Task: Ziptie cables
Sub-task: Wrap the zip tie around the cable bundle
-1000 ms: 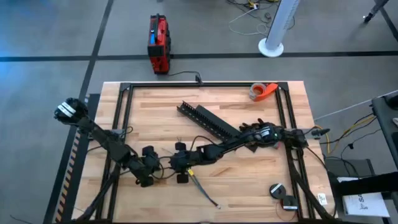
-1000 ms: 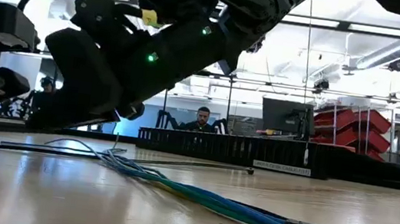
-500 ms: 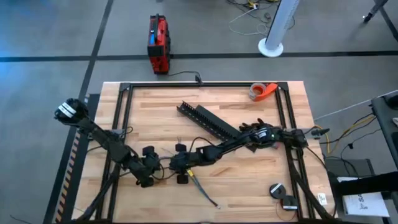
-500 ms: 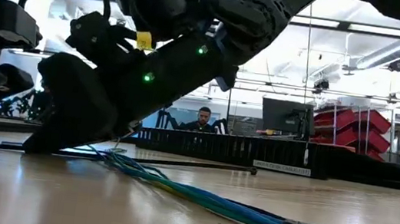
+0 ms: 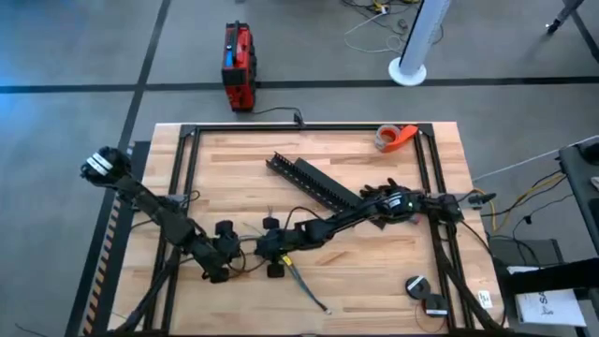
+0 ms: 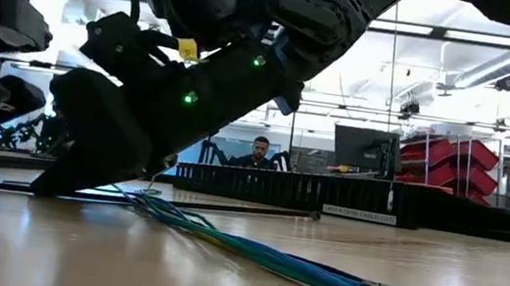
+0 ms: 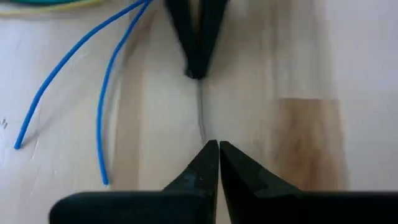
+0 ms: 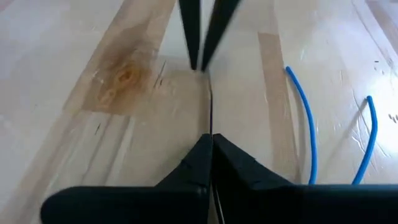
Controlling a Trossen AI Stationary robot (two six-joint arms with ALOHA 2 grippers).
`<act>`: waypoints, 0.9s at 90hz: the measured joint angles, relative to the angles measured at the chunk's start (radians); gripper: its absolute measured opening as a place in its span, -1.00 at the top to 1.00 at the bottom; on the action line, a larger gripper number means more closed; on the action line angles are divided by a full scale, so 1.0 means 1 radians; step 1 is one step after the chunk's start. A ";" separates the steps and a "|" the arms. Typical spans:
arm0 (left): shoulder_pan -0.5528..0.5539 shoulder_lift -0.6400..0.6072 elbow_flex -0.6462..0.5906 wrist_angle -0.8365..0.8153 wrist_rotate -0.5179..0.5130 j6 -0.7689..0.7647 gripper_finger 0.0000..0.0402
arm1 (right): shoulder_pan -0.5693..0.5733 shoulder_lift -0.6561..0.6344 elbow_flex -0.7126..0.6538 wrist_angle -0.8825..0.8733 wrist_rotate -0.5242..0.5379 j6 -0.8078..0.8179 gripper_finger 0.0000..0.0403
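Both grippers meet tip to tip low over the table's (image 5: 374,271) near-left part: the left gripper (image 7: 212,149) and the right gripper (image 8: 210,142) each pinch an end of one thin grey strand, a zip tie (image 7: 201,118) by the look of it, fingers closed on it. The wrist views reveal that strand and two blue wire ends (image 8: 303,130) beside it. From above, the cables (image 5: 307,286) trail toward the near edge just right of the grippers; the low view shows them as a green-blue bundle (image 6: 251,251) running into a dark sleeve.
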 joint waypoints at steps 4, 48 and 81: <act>-0.013 -0.023 0.000 -0.019 0.000 0.006 1.00 | 0.000 -0.004 -0.001 -0.004 -0.012 0.016 1.00; -0.068 -0.026 -0.038 -0.082 -0.060 0.181 0.79 | -0.045 -0.038 -0.007 0.034 -0.357 0.156 1.00; -0.068 0.101 -0.036 0.200 -0.125 0.514 0.45 | -0.060 -0.042 -0.005 0.092 -0.449 0.155 1.00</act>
